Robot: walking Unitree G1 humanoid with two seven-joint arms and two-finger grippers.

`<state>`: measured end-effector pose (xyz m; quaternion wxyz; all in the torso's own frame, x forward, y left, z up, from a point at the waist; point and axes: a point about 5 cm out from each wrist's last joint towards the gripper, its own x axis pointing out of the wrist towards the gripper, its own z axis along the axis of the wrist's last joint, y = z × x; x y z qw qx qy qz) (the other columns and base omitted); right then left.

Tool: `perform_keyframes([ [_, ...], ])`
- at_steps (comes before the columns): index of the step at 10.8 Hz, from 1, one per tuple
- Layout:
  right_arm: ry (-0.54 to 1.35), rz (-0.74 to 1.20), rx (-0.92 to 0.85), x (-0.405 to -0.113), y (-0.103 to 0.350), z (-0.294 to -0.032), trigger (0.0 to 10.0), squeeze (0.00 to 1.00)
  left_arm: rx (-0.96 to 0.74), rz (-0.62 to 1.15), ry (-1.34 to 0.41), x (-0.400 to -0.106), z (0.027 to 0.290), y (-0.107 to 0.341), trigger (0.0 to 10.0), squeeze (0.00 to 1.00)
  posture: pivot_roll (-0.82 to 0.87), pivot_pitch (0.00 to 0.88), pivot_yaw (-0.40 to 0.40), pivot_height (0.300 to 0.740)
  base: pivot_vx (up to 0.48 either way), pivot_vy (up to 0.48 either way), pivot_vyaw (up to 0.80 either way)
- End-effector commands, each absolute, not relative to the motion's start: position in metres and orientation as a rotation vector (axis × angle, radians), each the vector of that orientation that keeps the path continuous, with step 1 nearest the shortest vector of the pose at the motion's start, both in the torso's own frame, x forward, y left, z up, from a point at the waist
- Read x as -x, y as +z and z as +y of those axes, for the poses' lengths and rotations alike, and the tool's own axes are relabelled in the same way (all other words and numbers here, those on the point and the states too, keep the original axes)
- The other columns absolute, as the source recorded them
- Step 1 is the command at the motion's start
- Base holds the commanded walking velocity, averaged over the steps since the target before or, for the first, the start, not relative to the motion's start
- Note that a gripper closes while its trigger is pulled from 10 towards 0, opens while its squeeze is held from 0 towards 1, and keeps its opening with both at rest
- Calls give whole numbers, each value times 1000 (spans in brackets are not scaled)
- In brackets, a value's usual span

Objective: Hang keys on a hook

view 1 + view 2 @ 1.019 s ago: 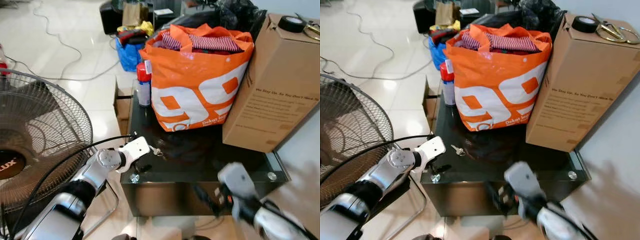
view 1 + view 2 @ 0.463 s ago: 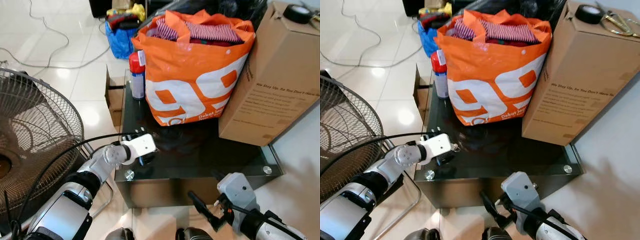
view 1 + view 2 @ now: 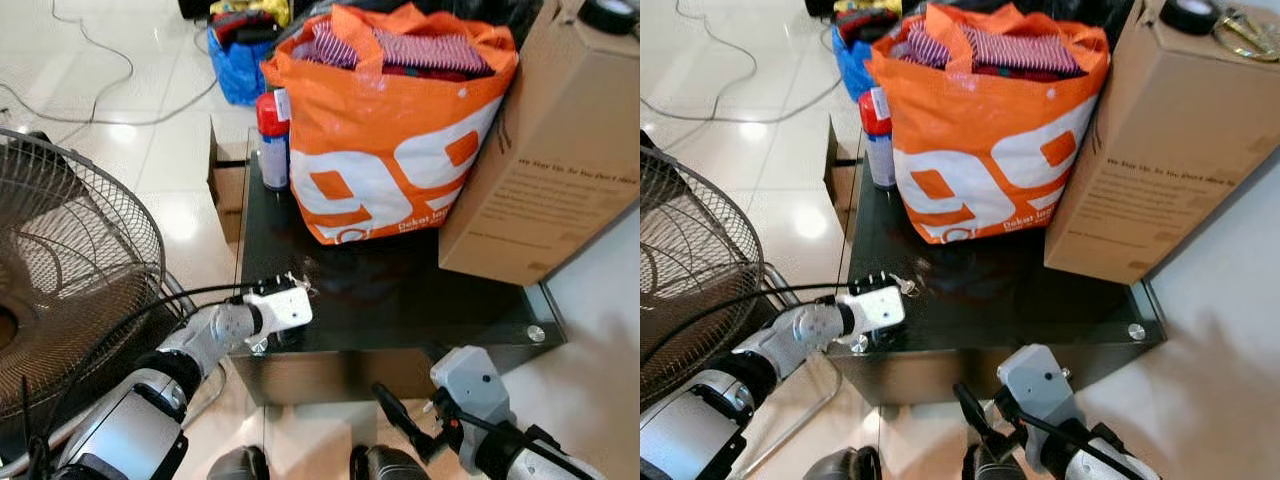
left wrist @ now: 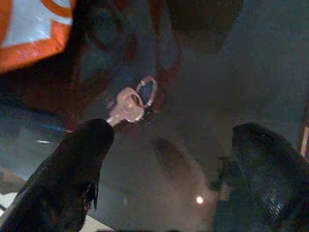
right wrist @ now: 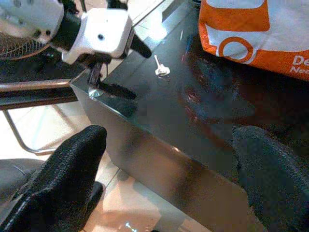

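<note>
The left gripper is spread wide above the near left corner of the black glass table and holds nothing. The key, with its ring, lies flat on the glass just beyond the fingertips, near the orange bag. The right gripper is also wide open and empty, held higher than the table top, before the table's near edge. The right wrist view shows the key beside the left gripper; the eye views barely resolve it.
</note>
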<state>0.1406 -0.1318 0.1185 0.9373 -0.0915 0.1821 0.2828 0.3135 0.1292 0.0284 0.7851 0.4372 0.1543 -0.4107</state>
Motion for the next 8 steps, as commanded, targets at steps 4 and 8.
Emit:
perform_keyframes([
  [4,634,364,170,-147,115,-122,10000,0,-1031,241,-822,-321,123,35,8706,0,-293,191,-15,740,0,0,0],
  [8,649,344,170,-148,119,-114,10000,0,-1002,270,-785,-322,127,33,0,0,-311,197,-32,740,0,0,0],
])
